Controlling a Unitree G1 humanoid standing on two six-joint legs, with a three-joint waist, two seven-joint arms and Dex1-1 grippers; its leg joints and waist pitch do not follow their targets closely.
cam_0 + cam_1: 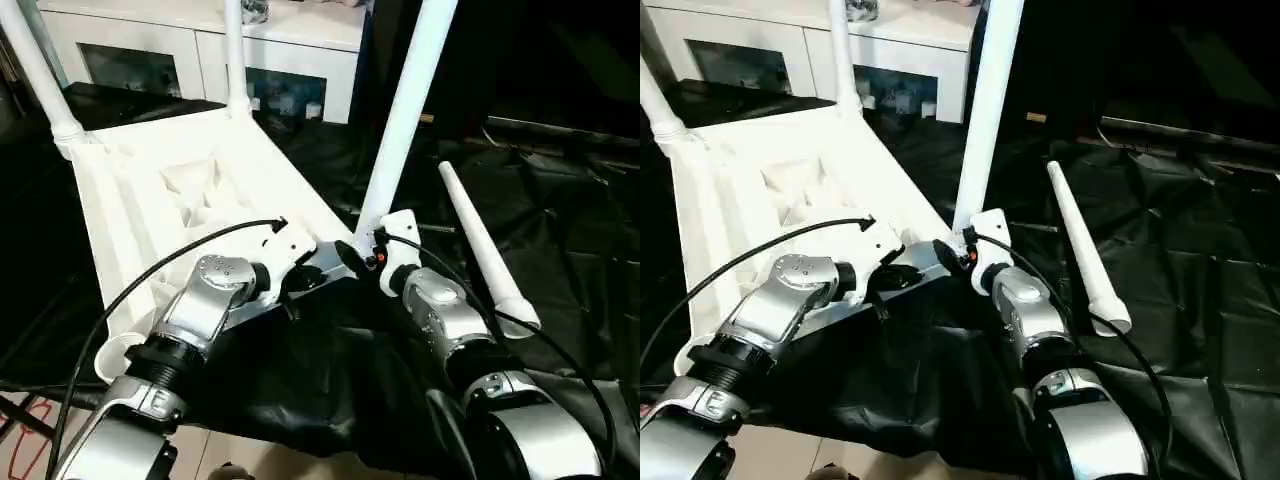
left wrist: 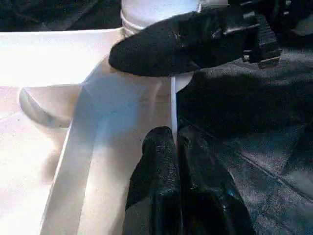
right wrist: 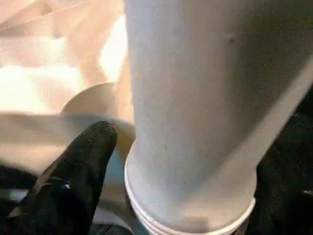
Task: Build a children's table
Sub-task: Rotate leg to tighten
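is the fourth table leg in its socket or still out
Out. The loose leg lies flat on the black cloth, beside the upturned table top.

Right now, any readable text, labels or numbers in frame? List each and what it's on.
None readable.
White plastic table top, its white tapered legs and the loose leg: no markings visible.
Red marks on the floor: cut off, illegible.

White cabinet (image 1: 210,40) with glass doors behind, black sheet (image 1: 560,230) covering floor
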